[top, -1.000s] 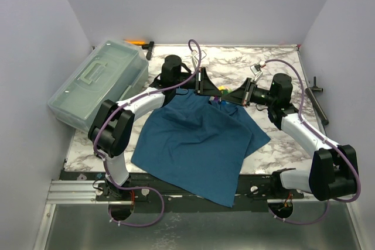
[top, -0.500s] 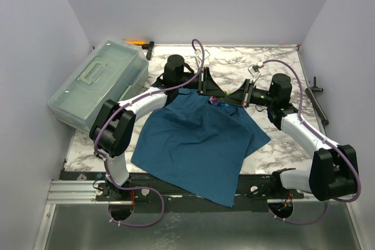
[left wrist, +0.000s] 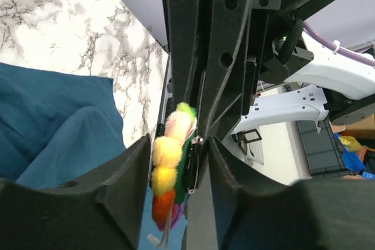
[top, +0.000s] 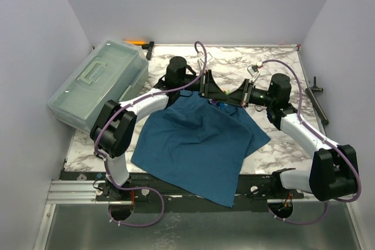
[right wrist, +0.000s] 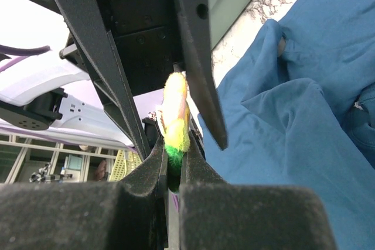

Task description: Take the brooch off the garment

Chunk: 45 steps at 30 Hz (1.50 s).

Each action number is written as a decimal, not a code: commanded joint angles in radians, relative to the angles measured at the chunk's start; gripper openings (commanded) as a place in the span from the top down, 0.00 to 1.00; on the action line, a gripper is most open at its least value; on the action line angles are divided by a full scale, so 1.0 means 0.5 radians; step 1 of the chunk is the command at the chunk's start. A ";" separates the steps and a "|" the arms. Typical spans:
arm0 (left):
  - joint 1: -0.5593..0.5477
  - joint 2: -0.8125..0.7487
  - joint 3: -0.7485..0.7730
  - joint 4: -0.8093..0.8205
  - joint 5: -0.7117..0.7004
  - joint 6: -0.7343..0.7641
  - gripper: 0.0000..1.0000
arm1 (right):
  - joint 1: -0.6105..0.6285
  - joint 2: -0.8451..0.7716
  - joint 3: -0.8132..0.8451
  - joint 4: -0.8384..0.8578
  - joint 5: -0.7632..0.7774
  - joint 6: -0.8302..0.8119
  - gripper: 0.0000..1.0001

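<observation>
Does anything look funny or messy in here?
Yes: the big dark teal-blue cloth T-shirt lies crooked and rumpled, and its near corner hangs over the front edge of the white marble-patterned table.

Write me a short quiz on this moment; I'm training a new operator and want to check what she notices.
1. True or false: the right tool is shut on the brooch.
2. Where does the lidded plastic box stand? A: at the table's left side. B: at its right side. C: on the T-shirt.
3. What colour is the T-shirt?
Key: 1 true; 2 A; 3 teal-blue.
</observation>
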 commanded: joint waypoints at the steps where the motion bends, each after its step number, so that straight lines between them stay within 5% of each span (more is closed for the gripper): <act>1: 0.027 -0.040 -0.070 -0.008 0.040 0.049 0.47 | 0.003 -0.065 0.032 0.017 -0.006 -0.007 0.99; 6: 0.027 -0.096 -0.065 -0.008 0.050 0.083 0.31 | 0.004 -0.058 0.027 -0.022 -0.015 -0.049 1.00; 10: 0.049 -0.150 -0.038 -0.008 0.050 0.096 0.30 | 0.005 -0.057 0.051 -0.078 -0.047 -0.123 1.00; 37: 0.100 -0.267 -0.107 -0.142 0.159 0.229 0.63 | 0.006 -0.094 0.097 -0.061 -0.264 -0.224 0.99; 45: 0.070 -0.263 -0.094 -0.143 0.194 0.241 0.64 | 0.005 -0.071 0.115 -0.086 -0.258 -0.247 0.99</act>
